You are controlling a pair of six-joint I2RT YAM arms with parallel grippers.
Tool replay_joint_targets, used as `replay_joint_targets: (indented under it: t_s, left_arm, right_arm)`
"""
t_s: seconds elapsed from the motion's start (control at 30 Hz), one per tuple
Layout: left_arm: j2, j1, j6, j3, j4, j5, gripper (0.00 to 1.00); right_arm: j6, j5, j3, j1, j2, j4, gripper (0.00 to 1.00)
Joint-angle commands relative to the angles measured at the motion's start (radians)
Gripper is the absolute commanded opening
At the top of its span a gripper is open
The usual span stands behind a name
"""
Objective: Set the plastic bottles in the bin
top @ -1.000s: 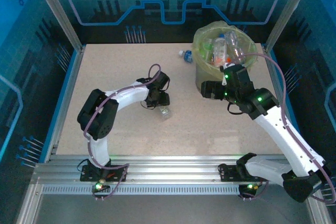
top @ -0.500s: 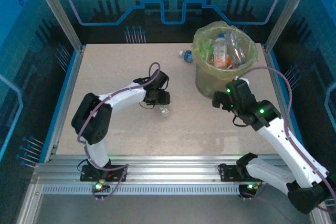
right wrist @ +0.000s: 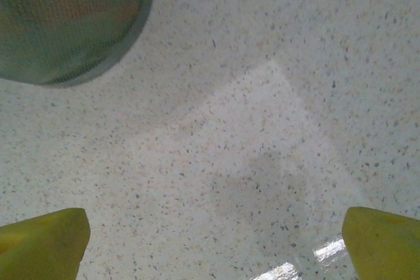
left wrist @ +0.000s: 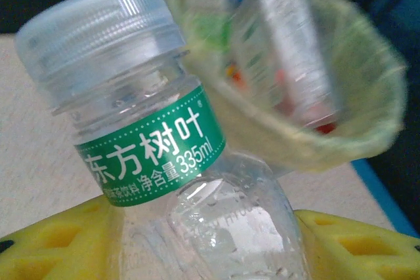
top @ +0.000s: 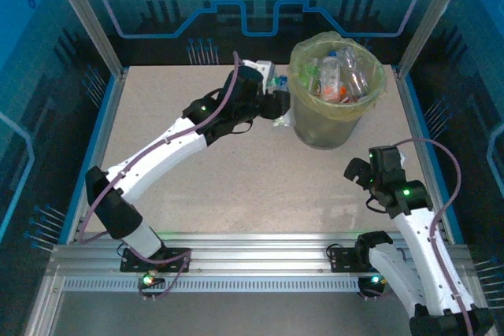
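Left wrist view, clear bottle [left wrist: 223, 221]: green neck label [left wrist: 151, 149], white print. Large characters: 东方树叶, first one cut by label edge. Smaller line beneath ends 净含量 335ml; characters before it unreadable. Embossed marks on bottle shoulder: illegible.

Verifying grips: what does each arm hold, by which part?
Left gripper: green-labelled bottle, jaws on its body below the label. Right gripper: jaws open, nothing held.

1. bottle [left wrist: 226, 227]: clear glossy plastic, ribbed cloudy cap [left wrist: 98, 31], shiny green label [left wrist: 154, 149]
2. bin [top: 315, 123]: thin see-through yellow-green plastic bag [left wrist: 367, 129], kinda crinkly
3. counter [right wrist: 262, 96]: speckled stone look, smooth, slight sheen
4. left tool [left wrist: 210, 254]: fingers [left wrist: 52, 244] look like matt yellow plastic
5. rails [top: 260, 261]: ribbed bare metal, dull
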Motion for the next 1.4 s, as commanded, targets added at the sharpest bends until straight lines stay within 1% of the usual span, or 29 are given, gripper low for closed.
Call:
replay_joint_targets:
  t_s: [0.0, 0.2, 0.27, 0.37, 0.57, 0.7, 0.8, 0.97, 1.1, 1.2, 1.37]
  left_arm:
    - [0.056, -0.019, 0.059, 0.104, 0.041, -0.005, 0.33]
    - [0.231, -0.057, 0.101, 0.379, 0.02, 0.007, 0.32]
    - [0.284, -0.071, 0.121, 0.448, 0.045, 0.001, 0.32]
    - [0.371, -0.078, 0.11, 0.558, 0.057, 0.021, 0.32]
    - [0.517, -0.096, 0.129, 0.757, 0.08, 0.048, 0.32]
    - [0.57, -0.104, 0.149, 0.808, 0.151, 0.053, 0.33]
    - [0.61, -0.106, 0.162, 0.856, 0.166, 0.058, 0.33]
    - [0.653, -0.109, 0.19, 0.865, 0.227, 0.054, 0.33]
    - [0.694, -0.109, 0.239, 0.891, 0.253, 0.023, 0.34]
    - [0.724, -0.109, 0.283, 0.9, 0.31, 0.032, 0.36]
    - [0.793, -0.106, 0.35, 0.957, 0.361, -0.003, 0.39]
  right_arm:
    - [-0.023, -0.072, -0.025, -0.025, 0.007, 0.053, 1.0]
    - [-0.025, -0.09, -0.068, -0.027, -0.002, 0.109, 1.0]
    - [-0.036, -0.09, -0.061, -0.026, 0.002, 0.096, 1.0]
    - [-0.051, -0.08, -0.052, -0.026, -0.005, 0.074, 1.0]
    - [-0.043, -0.072, -0.082, -0.026, -0.065, 0.068, 1.0]
    - [-0.04, -0.061, -0.105, -0.027, -0.09, 0.056, 1.0]
    - [-0.036, -0.053, -0.127, -0.027, -0.108, 0.053, 1.0]
    - [-0.015, -0.061, -0.156, -0.027, -0.151, 0.05, 1.0]
    - [-0.009, -0.066, -0.164, -0.028, -0.173, 0.049, 1.0]
    - [-0.008, -0.071, -0.162, -0.027, -0.168, 0.05, 1.0]
    - [-0.007, -0.087, -0.167, -0.027, -0.161, 0.052, 1.0]
